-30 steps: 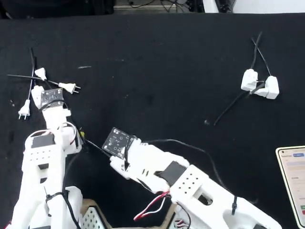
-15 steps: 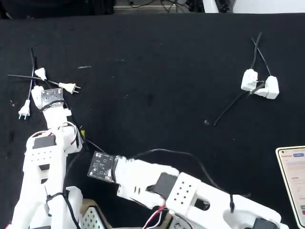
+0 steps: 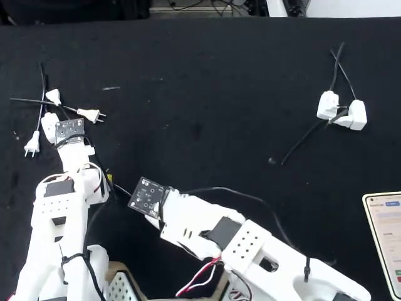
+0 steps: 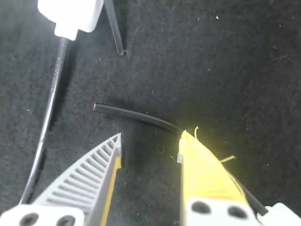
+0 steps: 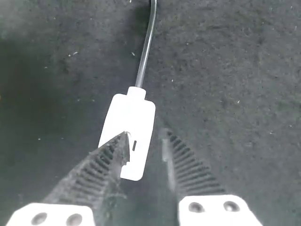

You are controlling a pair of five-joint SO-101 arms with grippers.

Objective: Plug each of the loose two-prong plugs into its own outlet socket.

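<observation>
We are reading the white plug as light, rigid — pinchable across its body. Left gripper and right gripper are gaping, empty.

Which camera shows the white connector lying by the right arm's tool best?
The right wrist view: the white connector sits mid-frame with its cable, at the fingertips of the open right tool. In the high view the right arm's wrist board covers it; the left wrist view faces another plug instead.
</observation>
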